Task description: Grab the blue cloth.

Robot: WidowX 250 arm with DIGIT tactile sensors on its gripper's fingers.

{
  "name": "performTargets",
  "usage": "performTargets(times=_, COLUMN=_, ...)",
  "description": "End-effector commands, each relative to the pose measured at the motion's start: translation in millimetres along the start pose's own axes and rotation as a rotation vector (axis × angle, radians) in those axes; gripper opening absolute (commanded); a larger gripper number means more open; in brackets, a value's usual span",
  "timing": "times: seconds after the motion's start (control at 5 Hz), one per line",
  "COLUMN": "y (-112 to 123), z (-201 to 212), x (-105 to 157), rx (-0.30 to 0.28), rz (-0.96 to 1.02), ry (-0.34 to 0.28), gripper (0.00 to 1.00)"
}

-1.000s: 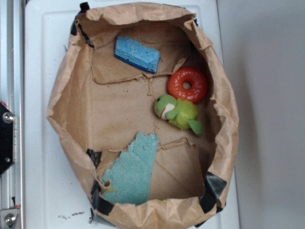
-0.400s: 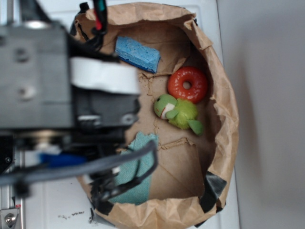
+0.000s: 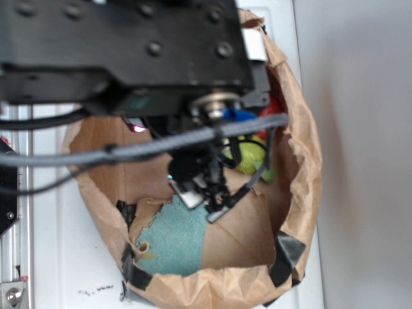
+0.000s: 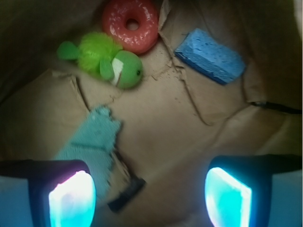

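Note:
The blue cloth [image 3: 174,238] is a teal terry piece with ragged edges, lying flat on the bag's floor at the near left. In the wrist view the cloth [image 4: 92,137] lies left of centre, running under my left finger. My gripper [image 3: 199,203] hangs over the cloth's upper edge inside the paper bag, above the floor. Its jaws stand wide open with nothing between them [image 4: 150,196]; the glowing pads [image 4: 71,198] frame bare paper and a strip of black tape [image 4: 127,194].
The brown paper bag [image 3: 302,161] has tall crumpled walls around everything. Inside lie a green plush toy [image 4: 111,59], an orange ring [image 4: 131,23] and a bright blue sponge block [image 4: 210,56]. The arm and its cable [image 3: 161,147] cover the bag's far half in the exterior view.
The arm has come in from the left and now reaches over the bag; my gripper has moved right and into the bag, over the cloth's top edge. Nothing inside has shifted.

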State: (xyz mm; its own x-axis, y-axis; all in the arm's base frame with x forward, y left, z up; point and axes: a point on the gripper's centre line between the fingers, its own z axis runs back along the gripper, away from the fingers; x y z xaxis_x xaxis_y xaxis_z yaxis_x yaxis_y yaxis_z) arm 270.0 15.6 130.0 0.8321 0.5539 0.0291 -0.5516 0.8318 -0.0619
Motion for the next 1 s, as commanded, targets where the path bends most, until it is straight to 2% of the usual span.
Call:
performTargets(times=0.0, y=-32.4, z=-43.2, x=-36.3, rx=0.027, rz=-0.160, ry=0.026, gripper=1.00)
performTargets(times=0.2, y=-48.6, z=-44.9, x=-53.1, rx=-0.013, rz=-0.183, ry=0.103, gripper=1.00)
performTargets(times=0.4, y=-60.7, z=-44.6, x=-54.4, rx=-0.027, rz=-0.130, ry=0.073, gripper=1.00)
performTargets(times=0.6, y=-67.2, z=-67.2, x=-55.5, rx=0.015, rz=-0.133, ry=0.059, gripper=1.00)
performTargets(times=0.8, y=-68.1, z=-87.2, x=-65.9, rx=0.020, rz=-0.250, ry=0.121, gripper=1.00)
